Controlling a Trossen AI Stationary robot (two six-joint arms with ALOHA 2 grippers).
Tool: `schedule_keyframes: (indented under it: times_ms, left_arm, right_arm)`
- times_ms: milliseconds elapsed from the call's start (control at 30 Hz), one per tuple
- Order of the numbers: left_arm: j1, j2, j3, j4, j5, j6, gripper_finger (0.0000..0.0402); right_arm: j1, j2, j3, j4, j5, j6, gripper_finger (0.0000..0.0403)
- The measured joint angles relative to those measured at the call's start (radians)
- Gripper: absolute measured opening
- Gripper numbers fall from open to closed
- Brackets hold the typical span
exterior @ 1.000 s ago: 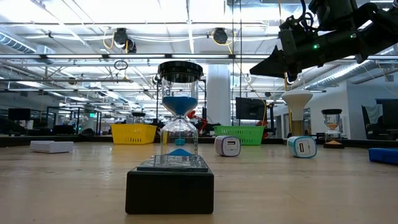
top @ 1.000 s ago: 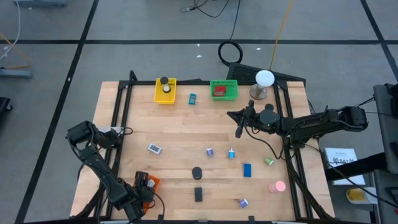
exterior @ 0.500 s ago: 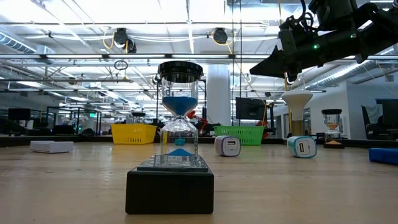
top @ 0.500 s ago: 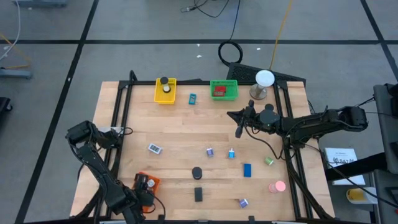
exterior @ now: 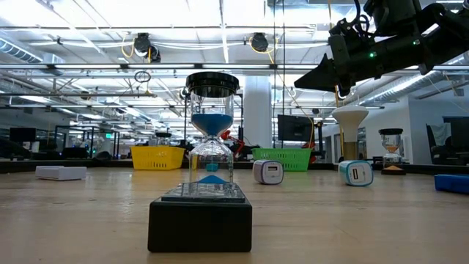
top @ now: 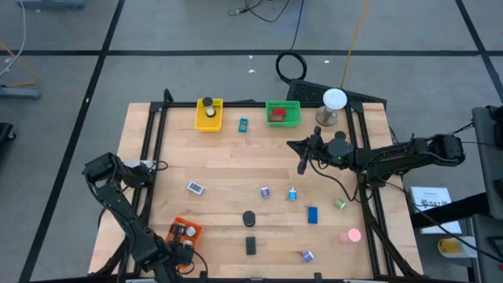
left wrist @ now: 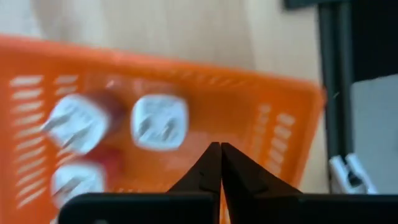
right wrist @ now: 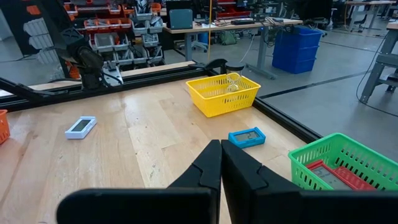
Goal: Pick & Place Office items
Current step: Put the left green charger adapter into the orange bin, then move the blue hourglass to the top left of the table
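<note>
**Left gripper closed empty over orange basket; items still scattered mid-table**

Table [top: 228, 169]: wooden top, three slatted baskets. Yellow basket [top: 208, 115] and green basket [top: 283, 113] sit at the far edge, orange basket [top: 184, 232] at the near left corner.

Left gripper [left wrist: 220, 149]: hovers just above the orange basket, fingers pressed together, nothing between them. White plug adapters [left wrist: 159, 121] lie in the basket, prongs facing up at the camera.

Right gripper [right wrist: 220, 147]: raised over the right-centre of the table, jaws together, empty, pointing toward the yellow basket.

Hourglass [exterior: 212, 158]: stands upright near the front edge, long axis vertical. Likely glass, fragile, top-heavy; best gripped by the black base [exterior: 199, 224].

Blue block [top: 312, 215]: lies flat right of centre, long axis front-to-back. Probably light and rigid; pinch across the short sides.

Pink round piece [top: 350, 235]: near right edge; may roll.
</note>
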Motion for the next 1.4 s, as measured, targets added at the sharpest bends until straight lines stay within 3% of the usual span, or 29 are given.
schedule_keyframes:
  times_ms: [167,600,867,1033,1133,1267,1400]
  left_arm:
    - [0.001,0.000,-0.063,0.132,-0.007,0.011,0.0014]
    - [0.011,0.000,-0.088,0.082,-0.103,0.004,0.0005]
    - [0.030,-0.001,-0.069,0.006,-0.102,-0.035,0.0015]
    - [0.028,-0.077,-0.054,-0.042,-0.114,-0.052,0.0003]
    - [0.023,-0.150,-0.054,-0.042,-0.192,-0.051,0.0009]
    - [0.013,-0.246,-0.062,-0.021,-0.375,0.002,0.0005]
    - [0.037,-0.337,-0.143,0.153,-0.523,0.153,0.0007]
  right_arm:
    - [0.000,0.000,0.000,0.000,0.000,0.000,0.0002]
    - [0.000,0.000,0.000,0.000,-0.001,0.000,0.0002]
    - [0.000,0.000,0.000,0.000,-0.001,0.000,0.0002]
    - [0.000,0.000,0.000,0.000,-0.001,0.000,0.0002]
    - [0.000,0.000,0.000,-0.003,-0.001,0.000,0.0002]
    - [0.000,0.000,0.000,-0.007,-0.001,0.000,0.0002]
    - [0.000,0.000,0.000,-0.007,-0.001,-0.002,0.0002]
